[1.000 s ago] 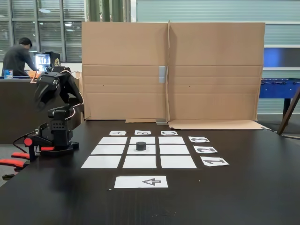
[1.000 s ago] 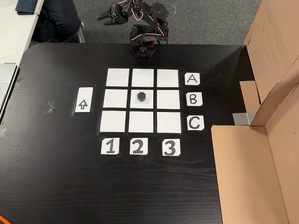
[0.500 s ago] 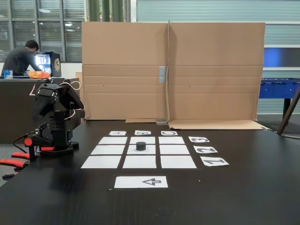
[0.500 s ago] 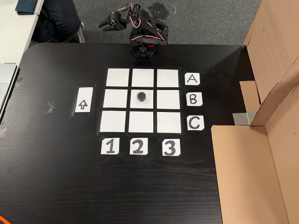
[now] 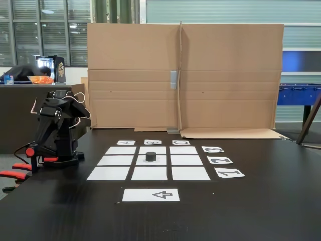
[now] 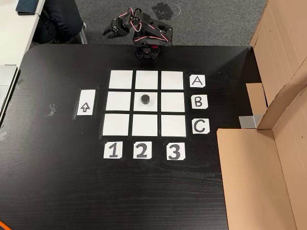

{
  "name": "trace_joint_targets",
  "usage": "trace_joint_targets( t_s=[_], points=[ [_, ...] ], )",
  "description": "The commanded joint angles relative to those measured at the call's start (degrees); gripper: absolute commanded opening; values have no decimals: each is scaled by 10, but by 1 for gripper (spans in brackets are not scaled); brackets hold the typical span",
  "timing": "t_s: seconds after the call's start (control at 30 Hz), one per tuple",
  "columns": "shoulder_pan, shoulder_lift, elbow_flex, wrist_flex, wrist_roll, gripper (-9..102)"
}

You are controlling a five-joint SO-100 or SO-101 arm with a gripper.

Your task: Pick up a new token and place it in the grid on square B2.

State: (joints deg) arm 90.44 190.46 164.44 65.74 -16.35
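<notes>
The arm (image 6: 144, 36) has folded lower; jaws' state unreadable; token (image 6: 145, 99) on square B2 (image 6: 154, 108).

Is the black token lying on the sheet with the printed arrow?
No, in the top-down fixed view the token sits on the centre cell of the grid, apart from the arrow sheet.
</notes>
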Motion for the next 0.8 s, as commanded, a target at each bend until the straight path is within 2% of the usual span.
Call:
trace_joint_targets(
  t_s=[0.0, 0.77],
  points=[
    [3, 0, 1, -2, -3, 10],
    [9, 0, 33, 21, -3, 11]
  ],
)
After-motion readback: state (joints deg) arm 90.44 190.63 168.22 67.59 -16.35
